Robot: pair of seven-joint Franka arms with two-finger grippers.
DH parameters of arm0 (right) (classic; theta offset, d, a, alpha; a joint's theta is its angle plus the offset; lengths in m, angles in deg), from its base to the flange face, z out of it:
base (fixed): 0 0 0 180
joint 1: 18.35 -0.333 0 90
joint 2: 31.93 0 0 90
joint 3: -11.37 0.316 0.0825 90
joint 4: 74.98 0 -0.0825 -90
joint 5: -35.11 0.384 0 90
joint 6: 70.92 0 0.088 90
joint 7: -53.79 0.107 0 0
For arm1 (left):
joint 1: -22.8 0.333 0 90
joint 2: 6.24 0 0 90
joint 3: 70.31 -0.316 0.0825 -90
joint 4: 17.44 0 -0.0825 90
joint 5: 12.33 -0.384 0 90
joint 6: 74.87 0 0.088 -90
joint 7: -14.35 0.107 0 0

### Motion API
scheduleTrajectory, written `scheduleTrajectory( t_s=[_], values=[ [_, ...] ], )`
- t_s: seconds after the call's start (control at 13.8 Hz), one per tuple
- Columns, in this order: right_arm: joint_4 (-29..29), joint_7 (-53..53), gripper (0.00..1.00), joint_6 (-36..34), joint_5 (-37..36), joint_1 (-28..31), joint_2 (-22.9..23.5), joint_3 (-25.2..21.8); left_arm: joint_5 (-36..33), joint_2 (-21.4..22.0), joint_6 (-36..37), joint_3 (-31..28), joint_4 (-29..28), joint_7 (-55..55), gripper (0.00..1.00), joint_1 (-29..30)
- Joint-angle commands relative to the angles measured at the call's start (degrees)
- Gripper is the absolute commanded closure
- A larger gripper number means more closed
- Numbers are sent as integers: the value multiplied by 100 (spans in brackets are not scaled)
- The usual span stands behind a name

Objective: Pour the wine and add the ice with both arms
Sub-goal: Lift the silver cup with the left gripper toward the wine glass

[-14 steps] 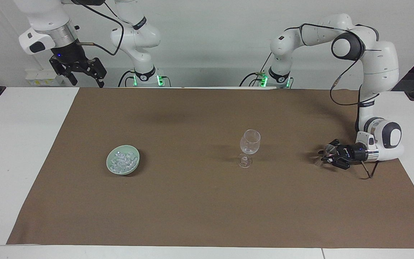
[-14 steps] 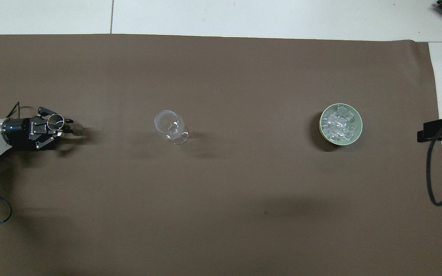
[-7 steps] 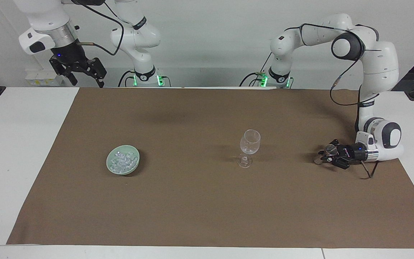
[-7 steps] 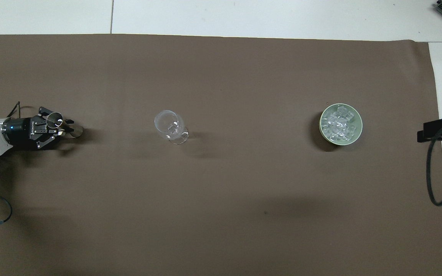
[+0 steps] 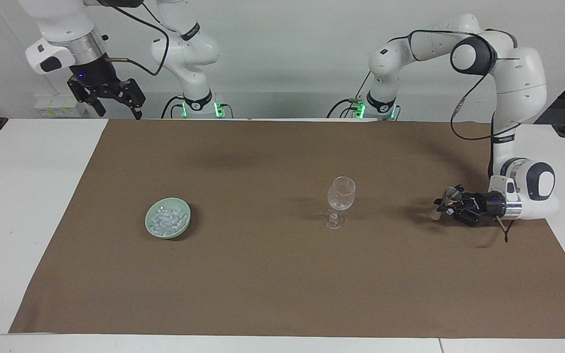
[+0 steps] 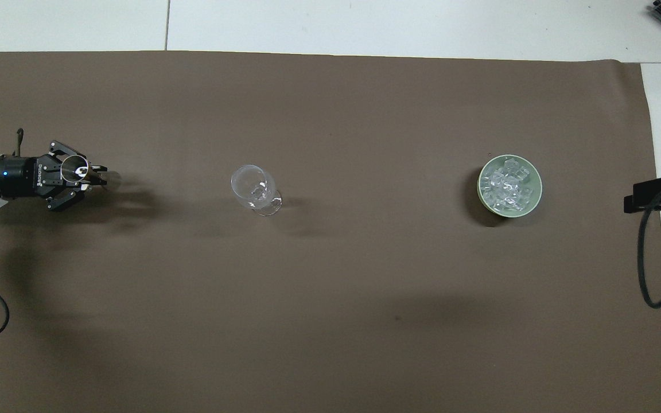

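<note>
Change: the left gripper [image 5: 447, 205] has come up off the brown cloth [image 5: 282, 274] with a small metal cup [image 5: 451, 196] in its grip; a moment ago the cup sat low against the cloth, now a loose shadow lies under it
Meaning: judged from this, the pick-up is done and the carry to the glass [image 5: 341, 200] comes next; no wine shows in the glass yet, so pouring is not begun
Left gripper: clamped shut on the cup, fingers pointing sideways toward the glass, wrist laid nearly level, cup mouth facing up; in the overhead view the left gripper [image 6: 81, 176] hangs over the cloth well apart from the glass [image 6: 255, 190], toward the left arm's end of the table
Left arm: elbow arched high, forearm dropping steeply to the bent wrist
Right gripper: the right gripper [image 5: 115, 100] waits high above the table edge by its own base, fingers spread wide, holding nothing; far from the glass
Glass: upright, about mid-cloth, looks empty
Ice: the ice [image 5: 166, 220] is heaped in a green dish [image 5: 151, 227], well apart from the glass toward the right arm's end of the table, about level with it
Risk: a tilt of the cup on the way would spill before it reaches the glass
</note>
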Motion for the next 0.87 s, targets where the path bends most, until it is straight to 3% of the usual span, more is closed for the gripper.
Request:
scheduleTrajectory(
  t_s=[0.0,0.79],
  values=[
    [-122,-107,0,68,69,-5,-113,-21,71,496,-68,-112,-207,-53,89,-298],
    [-122,-107,0,68,69,-5,-113,-21,351,1736,-1465,-94,-1295,-598,90,-1415]
  ],
)
